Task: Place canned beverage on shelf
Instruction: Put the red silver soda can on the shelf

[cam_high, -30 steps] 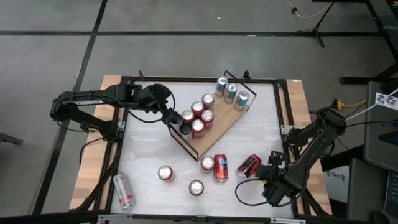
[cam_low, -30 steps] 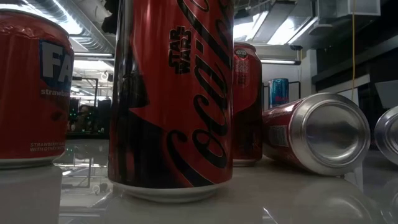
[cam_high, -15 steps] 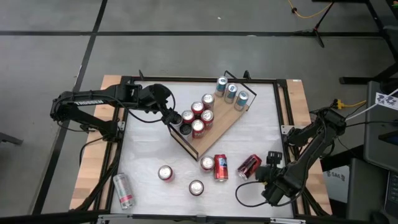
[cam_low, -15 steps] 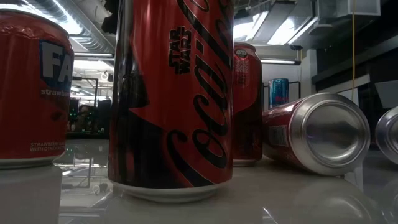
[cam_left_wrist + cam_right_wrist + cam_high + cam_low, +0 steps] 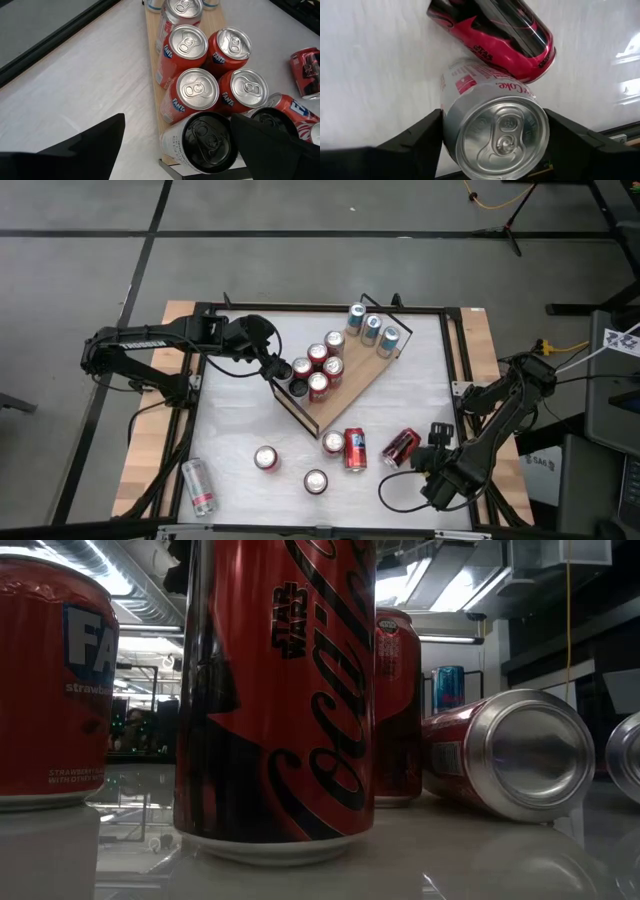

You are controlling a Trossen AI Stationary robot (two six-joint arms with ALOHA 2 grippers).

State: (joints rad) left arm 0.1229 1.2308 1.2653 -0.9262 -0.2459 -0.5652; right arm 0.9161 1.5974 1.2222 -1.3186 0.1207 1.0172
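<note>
Counter (image 5: 230, 420) white, black-framed, grey floor around. Shelf (image 5: 345, 395) sits diagonal mid-counter, holding red and blue cans. Left gripper (image 5: 175, 145) fingers spread around black-topped can (image 5: 207, 141) at shelf end. Right gripper (image 5: 492, 130) fingers straddle upright Diet Coke can (image 5: 492, 127), contact unclear.

Both arms are matte black, built of jointed tubular links with black cables looping beside them. The left arm (image 5: 150, 345) bears small white lettering along one link. Each hand has two flat, wedge-shaped black fingers (image 5: 90, 142).
</note>
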